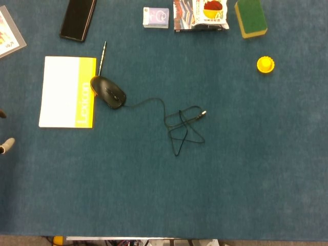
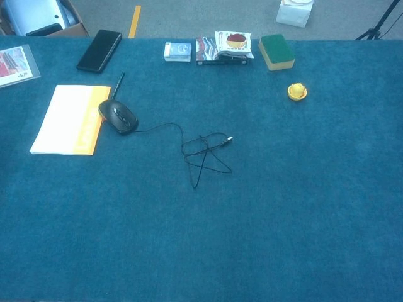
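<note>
Head view shows us only a sliver of our left robot hand (image 1: pixel 5 146) beside the notebook (image 1: pixel 66 92); its grasp we cannot tell.

A blue carpeted surface (image 2: pixel 302 207) fills both views. Beyond its far edge lies grey floor (image 2: pixel 208 16) (crossed by a short yellow line (image 2: pixel 135 21)), with a cardboard box (image 2: pixel 38 16) at left.
</note>
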Robot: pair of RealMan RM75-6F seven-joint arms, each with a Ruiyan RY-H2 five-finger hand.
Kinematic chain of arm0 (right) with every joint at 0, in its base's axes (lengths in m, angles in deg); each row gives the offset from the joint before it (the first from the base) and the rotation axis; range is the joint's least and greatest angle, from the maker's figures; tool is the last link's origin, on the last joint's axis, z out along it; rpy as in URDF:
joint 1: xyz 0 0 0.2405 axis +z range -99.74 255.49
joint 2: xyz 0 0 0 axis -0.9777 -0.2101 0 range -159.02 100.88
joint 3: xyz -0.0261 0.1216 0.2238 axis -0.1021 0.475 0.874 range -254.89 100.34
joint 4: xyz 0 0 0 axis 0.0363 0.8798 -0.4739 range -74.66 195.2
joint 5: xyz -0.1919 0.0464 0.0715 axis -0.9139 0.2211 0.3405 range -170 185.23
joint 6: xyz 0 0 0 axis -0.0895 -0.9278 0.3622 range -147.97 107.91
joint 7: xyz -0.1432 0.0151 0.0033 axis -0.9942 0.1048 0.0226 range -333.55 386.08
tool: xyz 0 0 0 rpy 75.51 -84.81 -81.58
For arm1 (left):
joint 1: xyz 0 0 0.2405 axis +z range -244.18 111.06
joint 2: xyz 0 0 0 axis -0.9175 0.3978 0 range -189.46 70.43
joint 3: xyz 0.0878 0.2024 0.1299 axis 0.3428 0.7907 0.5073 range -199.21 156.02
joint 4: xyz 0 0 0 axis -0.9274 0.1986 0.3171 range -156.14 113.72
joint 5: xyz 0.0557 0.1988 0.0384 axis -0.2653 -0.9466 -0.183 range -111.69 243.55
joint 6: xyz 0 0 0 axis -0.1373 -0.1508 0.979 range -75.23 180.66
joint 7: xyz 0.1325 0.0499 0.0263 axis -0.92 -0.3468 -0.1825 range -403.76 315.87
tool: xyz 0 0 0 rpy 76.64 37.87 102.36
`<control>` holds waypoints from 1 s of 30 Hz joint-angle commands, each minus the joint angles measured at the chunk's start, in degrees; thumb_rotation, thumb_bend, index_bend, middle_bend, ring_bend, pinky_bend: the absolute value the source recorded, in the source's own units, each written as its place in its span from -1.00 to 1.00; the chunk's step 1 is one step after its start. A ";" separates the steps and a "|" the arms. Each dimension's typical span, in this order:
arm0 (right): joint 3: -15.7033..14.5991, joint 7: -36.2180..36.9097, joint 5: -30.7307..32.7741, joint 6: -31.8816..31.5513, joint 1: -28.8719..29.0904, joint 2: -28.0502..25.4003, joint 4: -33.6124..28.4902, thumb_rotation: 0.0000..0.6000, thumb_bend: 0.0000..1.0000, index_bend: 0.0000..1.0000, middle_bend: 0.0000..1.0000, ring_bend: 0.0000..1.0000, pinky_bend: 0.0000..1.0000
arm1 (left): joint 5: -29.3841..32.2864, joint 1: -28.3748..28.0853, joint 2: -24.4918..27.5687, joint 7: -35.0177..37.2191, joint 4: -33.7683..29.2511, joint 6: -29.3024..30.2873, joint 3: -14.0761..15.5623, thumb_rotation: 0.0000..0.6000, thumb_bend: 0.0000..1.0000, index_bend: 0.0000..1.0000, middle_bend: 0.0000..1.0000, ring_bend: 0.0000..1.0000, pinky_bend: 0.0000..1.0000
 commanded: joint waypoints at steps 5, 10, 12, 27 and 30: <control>1.29 -4.00 -1.09 6.48 5.27 1.52 -0.13 1.00 -1.00 -0.37 -0.83 -1.00 -0.74 | -0.74 0.49 0.09 1.52 0.68 0.80 0.50 1.00 -0.96 -0.14 -0.41 -0.34 -0.01; 2.87 -6.73 0.06 12.54 10.05 3.63 0.20 1.00 -1.00 -0.33 -0.83 -1.00 -0.74 | -0.82 1.10 0.59 2.52 0.96 1.65 0.61 1.00 -0.96 -0.14 -0.41 -0.34 -0.01; 3.81 -7.88 0.93 16.42 13.10 5.22 0.88 1.00 -1.00 -0.31 -0.83 -1.00 -0.74 | -0.71 1.53 0.91 3.07 1.08 2.09 0.68 1.00 -0.96 -0.14 -0.41 -0.34 -0.01; 7.21 -7.09 6.58 35.07 29.26 17.50 12.12 1.00 -1.00 -0.29 -0.83 -1.00 -0.74 | -0.68 2.67 1.53 5.01 2.24 2.76 1.02 1.00 -0.96 -0.14 -0.41 -0.34 -0.01; 7.05 -6.34 6.60 37.21 31.58 19.47 14.13 1.00 -1.00 -0.28 -0.83 -1.00 -0.74 | -0.54 2.79 1.57 5.43 2.51 2.66 1.02 1.00 -0.96 -0.14 -0.41 -0.34 -0.01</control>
